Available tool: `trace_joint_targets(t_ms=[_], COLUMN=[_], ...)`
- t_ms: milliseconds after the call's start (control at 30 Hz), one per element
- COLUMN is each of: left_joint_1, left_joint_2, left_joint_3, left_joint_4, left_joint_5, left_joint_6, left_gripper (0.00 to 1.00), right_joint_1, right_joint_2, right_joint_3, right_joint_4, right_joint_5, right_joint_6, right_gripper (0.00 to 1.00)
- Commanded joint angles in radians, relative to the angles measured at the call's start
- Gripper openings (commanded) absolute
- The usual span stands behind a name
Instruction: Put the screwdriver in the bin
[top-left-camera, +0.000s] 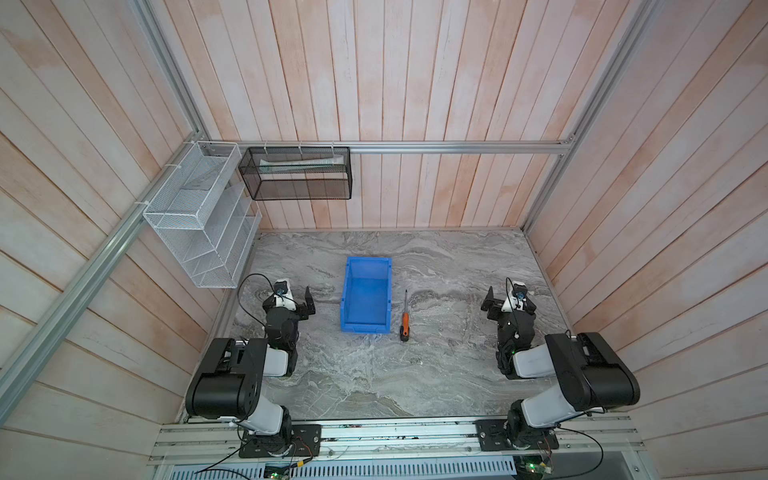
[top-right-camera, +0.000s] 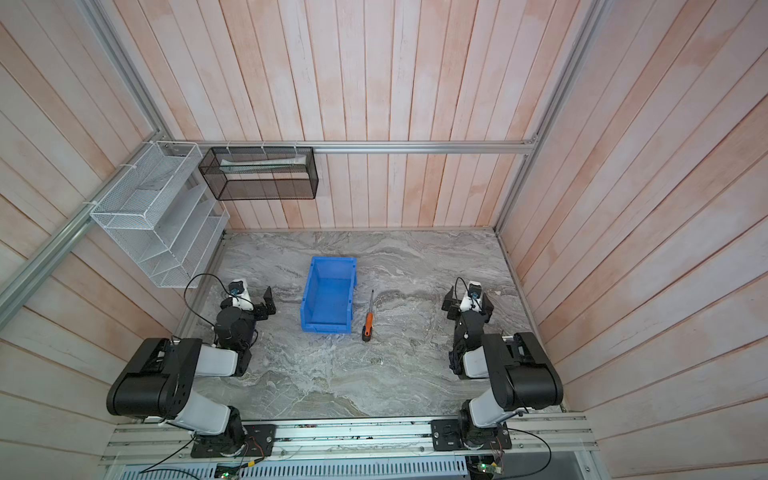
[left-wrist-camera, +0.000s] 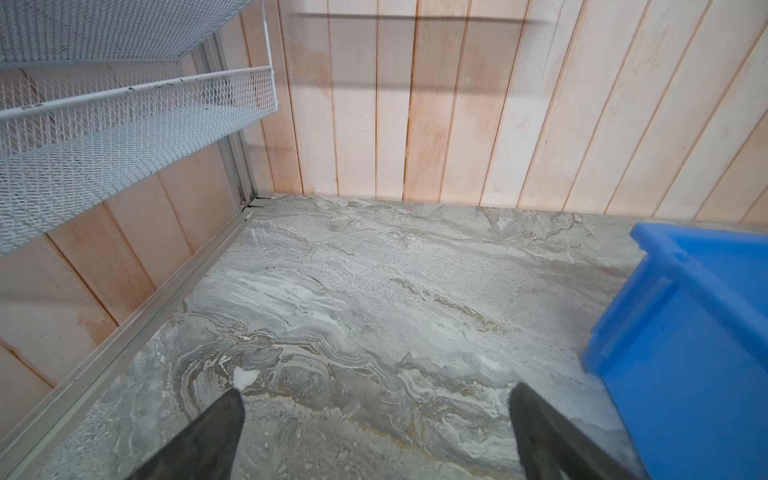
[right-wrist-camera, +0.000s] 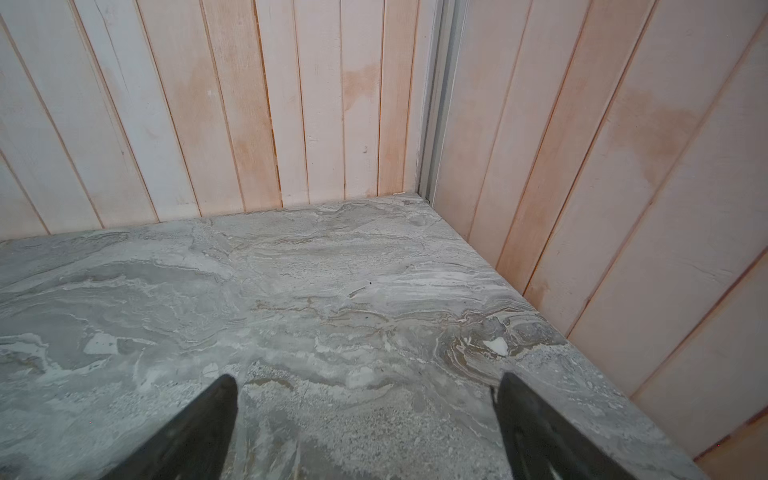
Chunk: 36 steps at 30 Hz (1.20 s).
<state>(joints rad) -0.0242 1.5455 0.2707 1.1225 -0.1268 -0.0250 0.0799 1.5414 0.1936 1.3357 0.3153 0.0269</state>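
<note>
I had the slim screwdriver with the orange-and-black handle (top-left-camera: 404, 319) lying flat on the grey marbled worktop (top-left-camera: 374, 374), about midway between its left and right edges. It lay just beside the right wall of the rectangular bright blue plastic bin (top-left-camera: 366, 297) and roughly parallel to it, handle toward the front edge and thin dark shaft toward the back edge. The left claw (left-wrist-camera: 376, 395) and the right claw (right-wrist-camera: 365, 384) both stood spread over bare stone, well apart from the tool and holding nothing. I reckoned the right arm was the better placed. The move called for coming down square across the fat handle, since the shaft looked too thin to pinch surely. Then lift clear of the rim and let go low inside. The bin was empty. On the walls, the white wire basket (top-left-camera: 195, 216) showed nothing loose, while the black mesh basket (top-left-camera: 297, 172) held what seemed a pale folded sheet.
</note>
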Motion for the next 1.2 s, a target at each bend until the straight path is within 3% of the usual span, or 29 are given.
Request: trace_joint_targets(t_ms=[0,867,1000,1100,1167], left_joint_1=[0.006,0.006,0.003,-0.005,-0.027], left_joint_2=[-0.002,-0.003,-0.075,-0.144,-0.182], left_joint_3=[0.011,0.008,-0.015,-0.059,-0.069], left_joint_4=[0.009,0.012,-0.01,0.016,0.001], left_joint_5=[0.015,0.014,-0.045,-0.091,-0.15], left_joint_6=[0.011,0.01,-0.009,-0.016,-0.012], left_gripper=[1.0,1.0,1.0,1.0,1.0], right_joint_1=[0.003,0.003,0.007,0.023,0.026], right_joint_2=[0.007,0.007,-0.005,-0.087,-0.171], right_joint_3=[0.011,0.01,0.008,0.028,0.114], right_joint_4=[0.0,0.0,0.004,-0.099,-0.357], right_joint_5=[-0.008,-0.01,0.026,0.07,0.106], right_joint_6=[0.012,0.013,0.011,0.012,0.056], right_gripper=[0.98,0.98,0.98,0.98,0.98])
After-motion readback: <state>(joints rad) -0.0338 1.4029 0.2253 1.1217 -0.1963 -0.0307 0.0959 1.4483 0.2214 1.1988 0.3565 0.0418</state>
